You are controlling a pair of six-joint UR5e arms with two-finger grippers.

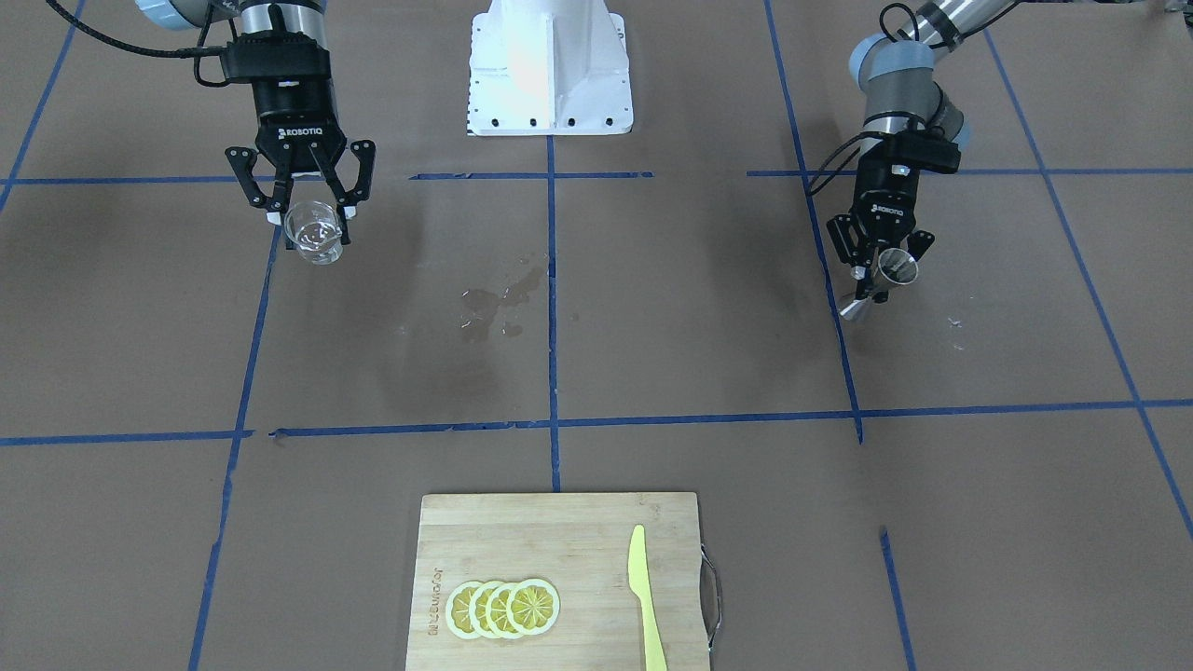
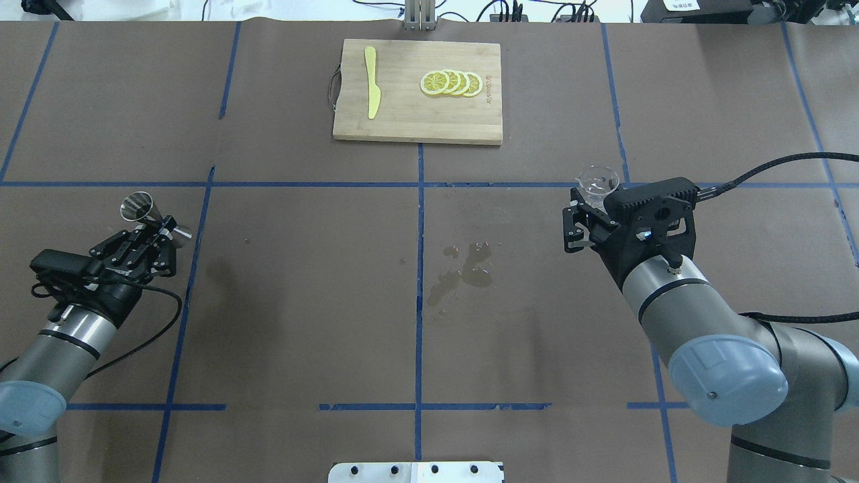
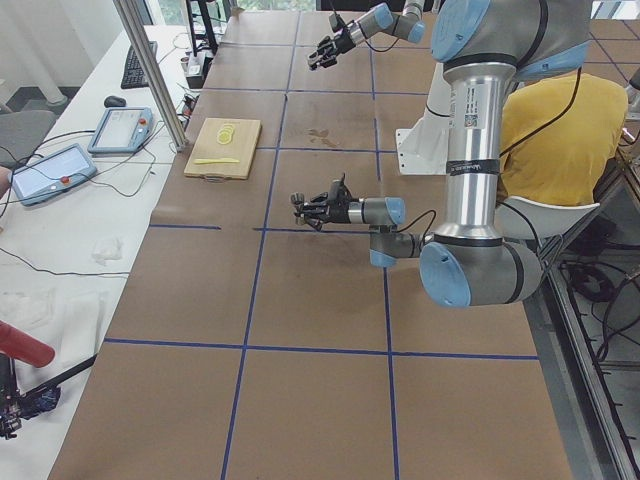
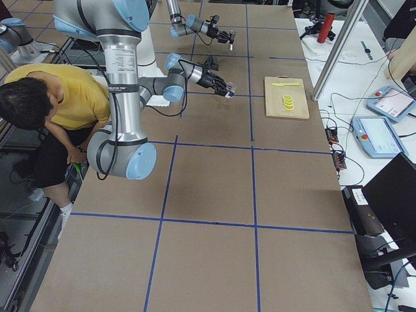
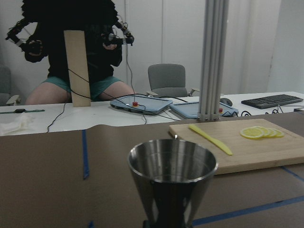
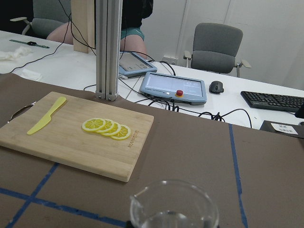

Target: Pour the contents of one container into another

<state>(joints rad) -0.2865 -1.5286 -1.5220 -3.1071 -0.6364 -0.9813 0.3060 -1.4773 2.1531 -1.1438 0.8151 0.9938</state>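
Two grippers, both loaded. R gripper (image 2: pixel 592 203) is clenched on the glass cup (image 2: pixel 598 182) — seen from overhead, approx 3 o'clock from desk (image 2: pixel 288 302) centre. Cup sits upright w/ a little clear liquid in the bottom. L gripper (image 2: pixel 160 227) grasps the steel jigger (image 2: pixel 139 205) at its narrow waist, approx 9 o'clock, well apart from the cup. Jigger's open mouth faces up. Wet patch (image 2: pixel 463 268) lies near desk centre, between the two. Cutting board (image 2: pixel 416 114) is at 12 o'clock by the far edge — lemon slices (image 2: pixel 451 83) on its right half, yellow knife (image 2: pixel 371 90) on its left, not touching.
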